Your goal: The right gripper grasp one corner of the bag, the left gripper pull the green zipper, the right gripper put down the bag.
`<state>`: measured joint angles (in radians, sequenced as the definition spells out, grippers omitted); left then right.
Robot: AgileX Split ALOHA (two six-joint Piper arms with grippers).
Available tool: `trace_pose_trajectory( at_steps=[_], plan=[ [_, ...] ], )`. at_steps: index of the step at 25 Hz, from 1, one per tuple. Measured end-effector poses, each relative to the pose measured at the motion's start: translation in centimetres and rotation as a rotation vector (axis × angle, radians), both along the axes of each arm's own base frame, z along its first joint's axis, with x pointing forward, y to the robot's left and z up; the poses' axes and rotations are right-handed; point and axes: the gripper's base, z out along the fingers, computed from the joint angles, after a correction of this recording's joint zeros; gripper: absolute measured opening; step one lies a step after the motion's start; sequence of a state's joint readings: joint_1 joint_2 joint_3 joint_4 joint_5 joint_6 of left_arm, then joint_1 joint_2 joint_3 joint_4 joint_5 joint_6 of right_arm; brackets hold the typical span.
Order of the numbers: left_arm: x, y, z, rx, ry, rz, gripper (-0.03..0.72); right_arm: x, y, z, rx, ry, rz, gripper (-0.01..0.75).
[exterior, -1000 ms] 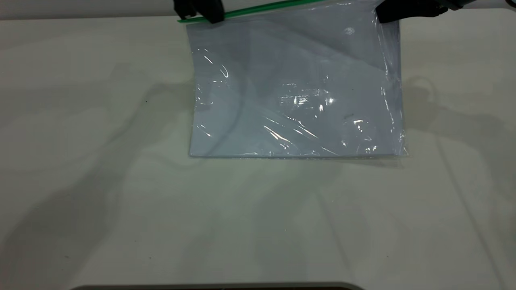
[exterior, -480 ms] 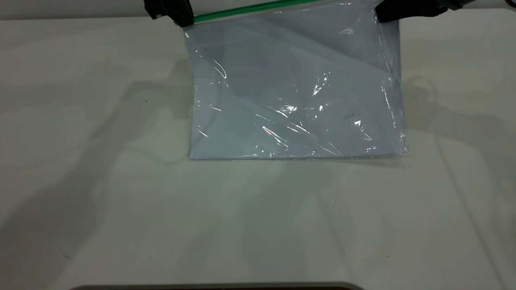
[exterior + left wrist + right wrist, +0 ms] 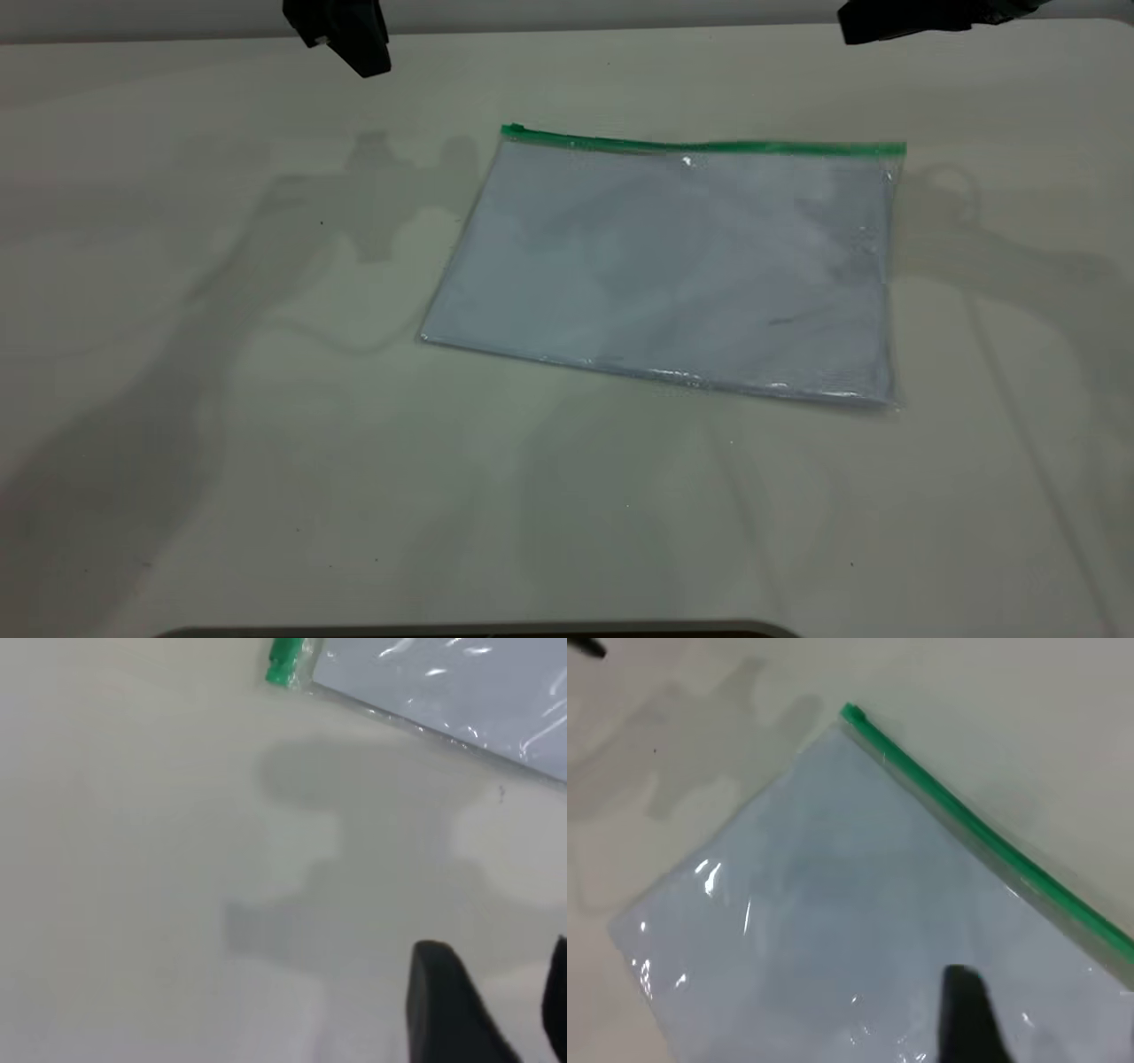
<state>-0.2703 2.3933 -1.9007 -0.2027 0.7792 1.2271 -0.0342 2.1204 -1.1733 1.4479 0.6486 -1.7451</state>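
Observation:
The bag (image 3: 682, 266) lies flat on the table, a clear bluish pouch held by neither gripper. Its green zipper (image 3: 704, 144) runs along the far edge, and the zipper's left end (image 3: 285, 663) shows in the left wrist view. My left gripper (image 3: 345, 35) hovers at the far left, apart from the bag, open with nothing between its fingers (image 3: 443, 1001). My right gripper (image 3: 890, 22) hangs at the far right, above the bag's corner. In the right wrist view one black finger (image 3: 970, 1014) shows over the bag (image 3: 815, 930), clear of the zipper (image 3: 983, 837), with the other finger out of frame.
The pale table (image 3: 266, 443) spreads all around the bag, crossed by the arms' shadows. A dark rounded edge (image 3: 478, 631) shows at the near rim.
The bag hung between both grippers; now it has dropped flat on the table. The left gripper slid left off the zipper's end and the right gripper let go of the corner.

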Motion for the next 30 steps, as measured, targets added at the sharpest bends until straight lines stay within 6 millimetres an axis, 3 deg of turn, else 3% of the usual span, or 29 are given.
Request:
trace_pose_trajectory(
  at_steps=[3,7,11,15,19,23,27,30],
  plan=[
    [0.0,0.0,0.2,-0.025,0.018,0.108,0.437,0.4,-0.4,-0.1,-0.014,0.026,-0.079,0.615],
    [0.0,0.2,2.8,-0.064,0.005,0.299,0.484,1.0,-1.0,2.1,-0.063,0.011,-0.137,0.637],
    [-0.9,0.9,8.5,-0.111,-0.040,0.496,0.492,1.1,-1.3,8.6,-0.081,-0.064,-0.168,0.597],
    [-3.1,2.1,14.7,-0.136,-0.072,0.687,0.493,-0.5,-1.5,16.6,-0.085,-0.130,-0.203,0.581],
    [-6.2,3.8,21.0,-0.138,-0.145,0.838,0.493,-4.0,-1.7,23.5,-0.094,-0.155,-0.250,0.578],
    [-10.2,5.7,26.8,-0.160,-0.229,0.961,0.493,-9.1,-2.2,29.2,-0.134,-0.213,-0.314,0.578],
    [-14.5,7.2,31.6,-0.227,-0.302,1.028,0.493,-15.1,-2.3,33.9,-0.139,-0.312,-0.361,0.578],
    [-17.4,8.0,34.6,-0.307,-0.365,1.047,0.493,-19.5,-2.1,36.2,-0.125,-0.357,-0.360,0.578]
  ],
)
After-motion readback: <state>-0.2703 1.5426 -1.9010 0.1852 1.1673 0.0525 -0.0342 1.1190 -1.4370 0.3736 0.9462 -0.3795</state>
